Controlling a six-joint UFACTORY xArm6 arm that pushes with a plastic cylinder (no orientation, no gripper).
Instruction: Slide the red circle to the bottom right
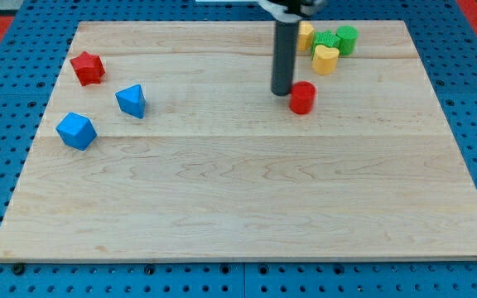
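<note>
Just beside my tip (282, 91) stands the smooth red circle (302, 97).

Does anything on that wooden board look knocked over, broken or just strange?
Nothing stands out. My tip sits just left of the red circle; the other blocks lie scattered but intact on the board.

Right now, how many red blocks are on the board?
2: the red circle just right of my tip, and the red star at the view's upper left. None seems hidden.
</note>
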